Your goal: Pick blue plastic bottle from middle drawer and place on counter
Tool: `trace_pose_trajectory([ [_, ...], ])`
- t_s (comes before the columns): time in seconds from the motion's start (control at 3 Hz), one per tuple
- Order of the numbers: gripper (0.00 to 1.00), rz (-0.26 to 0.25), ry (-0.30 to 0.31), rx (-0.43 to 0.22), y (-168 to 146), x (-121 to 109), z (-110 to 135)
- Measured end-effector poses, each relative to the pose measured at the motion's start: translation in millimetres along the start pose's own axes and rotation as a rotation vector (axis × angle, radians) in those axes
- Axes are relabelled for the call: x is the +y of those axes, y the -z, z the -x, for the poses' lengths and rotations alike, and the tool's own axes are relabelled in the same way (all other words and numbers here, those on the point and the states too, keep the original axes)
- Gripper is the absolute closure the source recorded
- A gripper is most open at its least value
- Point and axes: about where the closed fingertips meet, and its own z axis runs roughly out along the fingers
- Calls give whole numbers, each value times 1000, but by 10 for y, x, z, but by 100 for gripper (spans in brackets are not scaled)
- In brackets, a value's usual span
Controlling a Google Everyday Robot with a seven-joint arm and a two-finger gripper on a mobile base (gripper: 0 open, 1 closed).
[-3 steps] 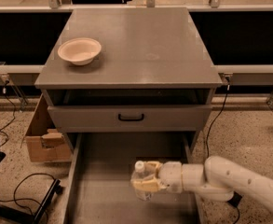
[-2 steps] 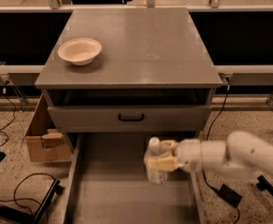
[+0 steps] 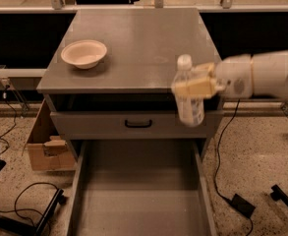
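speckled floor and a dark glass partition behind; at far left a cardboard box [image 3: 45, 151] sits on the floor beside the cabinet. on the grey table [image 3: 138, 38], which is the counter in my task, a cream bowl [image 3: 84, 53] rests near the left front corner, well apart from anything i need. below it is a shut drawer front with a black handle [image 3: 138, 124], and under that the middle drawer [image 3: 138, 200] stands pulled out, its grey floor bare.

right of centre, the blue plastic bottle [image 3: 189, 111] hangs roughly upright in the air. its cap shows against the table top and its base in front of the shut drawer front, near the right front corner. the gripper [image 3: 184, 87] is clamped around its middle, with the white arm [image 3: 266, 75] reaching in from the right.

i judge the pick done and the carry under way. next i need a little more height so the base clears the table edge, then a push inward over bare surface to the right of the bowl, a gentle set-down, and only then a release.

against 0.7 s ago: the bottle was low over the drawer floor then. now it is up at table height, and the arm sits higher with it. bowl and drawer have not shifted.
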Motion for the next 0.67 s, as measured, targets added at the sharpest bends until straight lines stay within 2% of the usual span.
trace_pose_trajectory([
  [0.33, 100, -123, -2, -23, 285, -358, 867],
  [0.67, 100, -237, -20, -93, 410, -744, 1429],
])
